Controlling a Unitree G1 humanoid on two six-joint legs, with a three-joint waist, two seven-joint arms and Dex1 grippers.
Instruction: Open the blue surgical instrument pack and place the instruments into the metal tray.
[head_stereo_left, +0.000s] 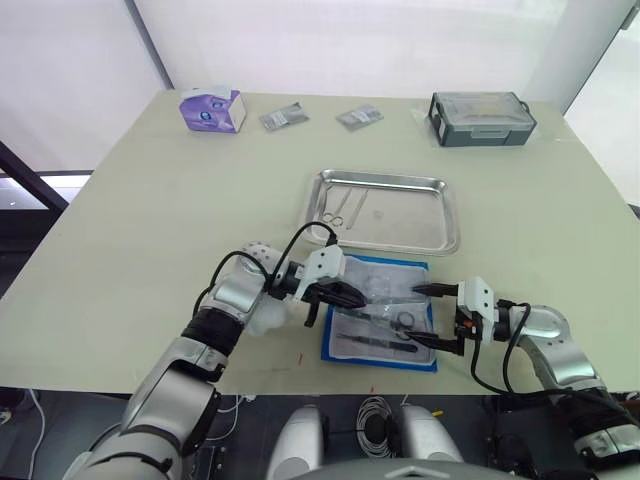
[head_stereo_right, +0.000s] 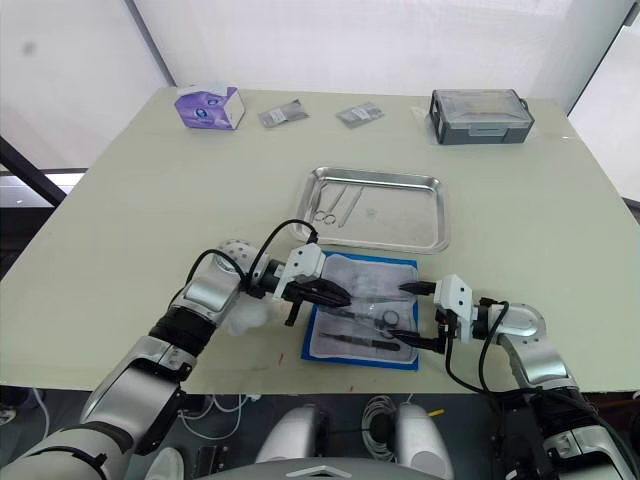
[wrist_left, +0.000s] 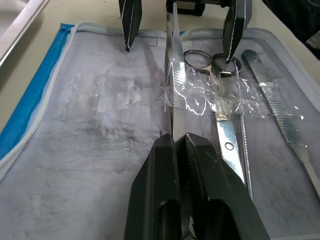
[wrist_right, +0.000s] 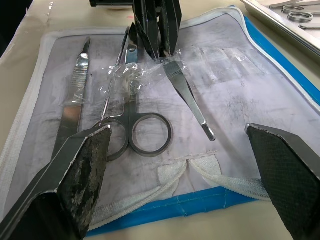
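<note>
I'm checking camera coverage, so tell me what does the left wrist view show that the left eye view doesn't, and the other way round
The left wrist view gives the close detail: the left gripper shut on a slim pair of tweezers, with crinkled clear tape across the instruments.

The left eye view gives the wider table: the metal tray already holding a few instruments, the purple tissue box, two grey sachets and the grey lidded box.

Both show the opened blue surgical instrument pack, the scissors lying in it, and the right gripper open at its right side.
</note>
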